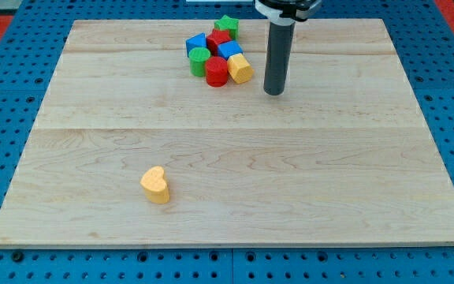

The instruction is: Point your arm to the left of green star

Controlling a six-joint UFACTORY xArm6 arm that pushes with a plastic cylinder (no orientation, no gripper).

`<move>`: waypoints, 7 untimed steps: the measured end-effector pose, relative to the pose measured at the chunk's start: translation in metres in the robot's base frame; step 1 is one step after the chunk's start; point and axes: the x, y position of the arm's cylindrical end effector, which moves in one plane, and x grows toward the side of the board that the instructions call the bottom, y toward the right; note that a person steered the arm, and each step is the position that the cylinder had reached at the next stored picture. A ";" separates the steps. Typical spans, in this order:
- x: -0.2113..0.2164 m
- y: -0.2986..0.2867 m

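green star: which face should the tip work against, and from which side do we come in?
No grasp, only my tip. The green star sits at the cluster's top, red block touching below it. Its left face looks open, so come around the top of the cluster and stop at the star's left.

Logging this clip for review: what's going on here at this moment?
An arm ending in a dark rod stands over a wooden board. My tip is in motion on the view's right of a cluster of blocks near the view's top, touching none. The green star sits at the cluster's top edge; my tip is on its right and lower, not yet on its left. A yellow heart lies alone near the view's bottom.
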 end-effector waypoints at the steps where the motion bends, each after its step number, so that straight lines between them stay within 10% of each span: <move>1: 0.024 -0.060; 3: 0.016 -0.214; 5: 0.006 -0.235; 7: -0.152 -0.229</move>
